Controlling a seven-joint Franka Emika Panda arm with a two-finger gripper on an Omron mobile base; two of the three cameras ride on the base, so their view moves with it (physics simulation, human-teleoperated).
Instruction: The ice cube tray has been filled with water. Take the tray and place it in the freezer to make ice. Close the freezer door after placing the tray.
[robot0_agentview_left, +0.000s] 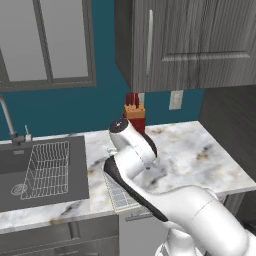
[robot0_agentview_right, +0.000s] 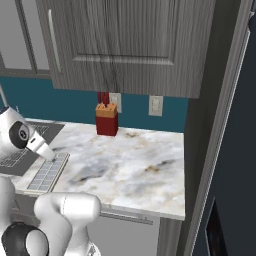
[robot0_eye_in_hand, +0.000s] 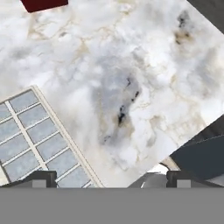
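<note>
ice cube tray (robot0_eye_in_hand: 33, 133): flat pale grid of small square cells, lying on the veined marble counter (robot0_eye_in_hand: 144, 74) near its front edge, right of the dark sink (robot0_agentview_left: 15, 172). gripper (robot0_eye_in_hand: 111, 177) hangs above the counter, jaws spread wide, holding nothing; tray sits toward its left fingertip. red knife block (robot0_agentview_right: 107, 120) at the back wall.

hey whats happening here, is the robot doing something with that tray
The robot arm is above a marble counter beside the sink. The ice cube tray lies flat near the counter's front edge; nothing is holding it. The gripper is open and empty, looking down at the counter with the tray off to one side of it, so it has not lined up for a grasp yet. A red knife block stands at the back wall. The tray still has to be picked up and taken to the freezer.
</note>
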